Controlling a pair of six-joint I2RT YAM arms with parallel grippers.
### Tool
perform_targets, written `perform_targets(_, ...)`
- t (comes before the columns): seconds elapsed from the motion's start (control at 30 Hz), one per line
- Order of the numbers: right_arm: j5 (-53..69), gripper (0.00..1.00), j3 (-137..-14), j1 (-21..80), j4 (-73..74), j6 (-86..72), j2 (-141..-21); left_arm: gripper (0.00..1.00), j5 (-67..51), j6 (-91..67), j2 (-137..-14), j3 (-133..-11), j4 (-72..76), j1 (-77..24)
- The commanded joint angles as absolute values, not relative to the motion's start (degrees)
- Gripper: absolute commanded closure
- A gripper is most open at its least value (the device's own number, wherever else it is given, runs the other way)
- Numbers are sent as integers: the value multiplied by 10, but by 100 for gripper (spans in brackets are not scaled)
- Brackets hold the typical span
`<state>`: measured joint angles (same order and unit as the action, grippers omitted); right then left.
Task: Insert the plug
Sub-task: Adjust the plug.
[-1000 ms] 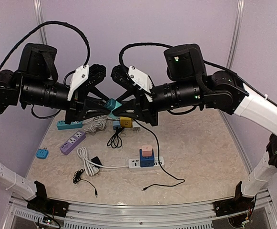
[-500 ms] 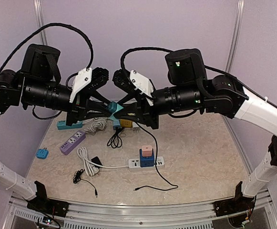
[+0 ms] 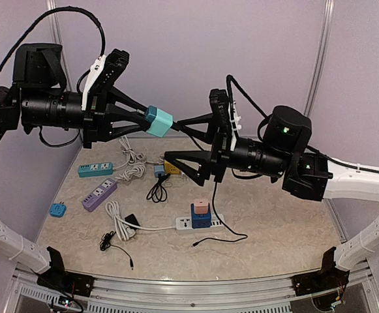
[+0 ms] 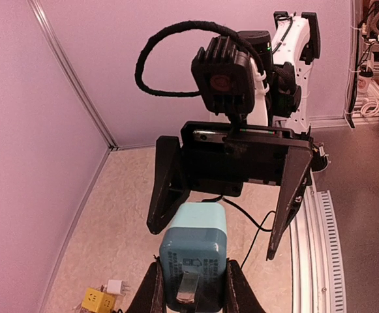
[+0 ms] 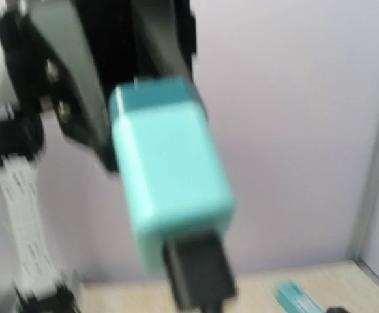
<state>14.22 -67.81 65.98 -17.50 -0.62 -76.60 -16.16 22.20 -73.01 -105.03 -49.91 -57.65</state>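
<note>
While left pincer [image 3: 149, 117] clamps teal cube-shaped plastic charger [image 3: 160, 121] in mid-air above beige table [image 3: 274, 215], right pincer [image 3: 171, 139] stands wide apart just beside it, holding nothing. Black plug [image 5: 199, 277] looks seated in charger, though view blurred. Judgement: insertion probably done; right pincer still has to grip charger.

Running this remotely, and it's obviously a robotics lab cell: plain lilac wall panels [image 3: 254, 59] box in a beige speckled tabletop [image 3: 287, 215], there's a ribbed aluminium rail [image 3: 196, 291] along the front, and cable-cluttered racks [image 4: 378, 32] past the grey floor [image 4: 372, 182].
</note>
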Motion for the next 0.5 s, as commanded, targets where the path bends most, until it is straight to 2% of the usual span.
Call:
perform_targets(0.0, 180, 14, -671, 659, -368, -107, -795, 100, -215, 179, -738, -1063, -468, -571)
perform_targets(0.1, 195, 22, -681, 659, -403, -129, -811, 100, -219, 175, -739, -1060, -468, -570)
perform_targets(0.37, 224, 75, -715, 659, -395, -142, -834, 100, -231, 166, -742, -1062, -461, -566)
perform_targets(0.4, 224, 77, -718, 659, -389, -141, -835, 100, -232, 165, -741, -1061, -460, -566)
perform_targets(0.43, 223, 73, -721, 659, -381, -140, -836, 100, -233, 163, -740, -1060, -458, -564)
perform_targets(0.47, 223, 64, -723, 659, -375, -138, -836, 100, -234, 160, -739, -1060, -454, -563)
